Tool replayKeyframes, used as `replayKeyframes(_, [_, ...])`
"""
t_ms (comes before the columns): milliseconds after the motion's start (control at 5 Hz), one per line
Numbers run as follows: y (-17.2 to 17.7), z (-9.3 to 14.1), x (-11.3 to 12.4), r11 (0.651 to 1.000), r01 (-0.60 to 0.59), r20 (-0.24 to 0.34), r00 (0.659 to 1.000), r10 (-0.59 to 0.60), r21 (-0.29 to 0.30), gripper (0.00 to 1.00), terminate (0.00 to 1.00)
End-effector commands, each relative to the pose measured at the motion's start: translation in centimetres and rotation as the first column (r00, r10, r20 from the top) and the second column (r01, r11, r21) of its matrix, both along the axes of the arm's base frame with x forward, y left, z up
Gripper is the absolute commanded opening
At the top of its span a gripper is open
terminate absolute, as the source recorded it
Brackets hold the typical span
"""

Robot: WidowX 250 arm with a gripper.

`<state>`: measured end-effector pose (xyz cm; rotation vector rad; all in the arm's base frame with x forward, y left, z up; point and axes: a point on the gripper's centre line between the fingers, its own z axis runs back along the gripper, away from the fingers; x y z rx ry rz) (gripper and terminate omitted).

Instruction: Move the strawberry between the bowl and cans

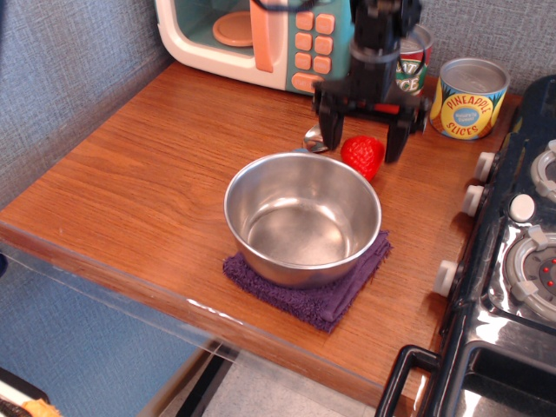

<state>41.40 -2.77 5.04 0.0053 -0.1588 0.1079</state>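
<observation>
The red strawberry (362, 155) lies on the wooden counter just behind the steel bowl (302, 216), between it and the cans. The pineapple slices can (468, 98) stands at the back right; the tomato sauce can (412, 63) is mostly hidden behind the arm. My gripper (361, 139) is open, its two black fingers (329, 126) spread wide to either side of the strawberry and a little above it, not touching it.
A purple cloth (323, 291) lies under the bowl. A metal spoon (315, 137) lies behind the bowl, left of the strawberry. A toy microwave (261, 39) stands at the back. A black stove (517, 261) fills the right side. The counter's front edge runs along the lower left.
</observation>
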Motion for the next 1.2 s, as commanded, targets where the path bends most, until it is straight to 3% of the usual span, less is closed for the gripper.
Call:
replayKeyframes(0, [0.3, 10.3, -3.0, 1.000, 0.023, 0.119, 0.993, -0.023, -0.001, 1.00, 0.00])
replayKeyframes(200, [1.1, 11.2, -5.4, 1.000, -0.005, 0.065, 0.998, 0.003, 0.028, 1.00, 0.00])
replayKeyframes(400, [2.0, 10.8, -7.1, 1.000, -0.004, 0.037, 0.999, 0.005, -0.005, 1.00, 0.00])
replayKeyframes(800, [2.4, 10.5, -7.9, 1.000, 0.013, 0.031, 0.999, -0.013, 0.003, 1.00, 0.00])
replayKeyframes(1000, [2.4, 10.5, -7.9, 1.000, 0.013, 0.031, 0.999, -0.013, 0.003, 1.00, 1.00])
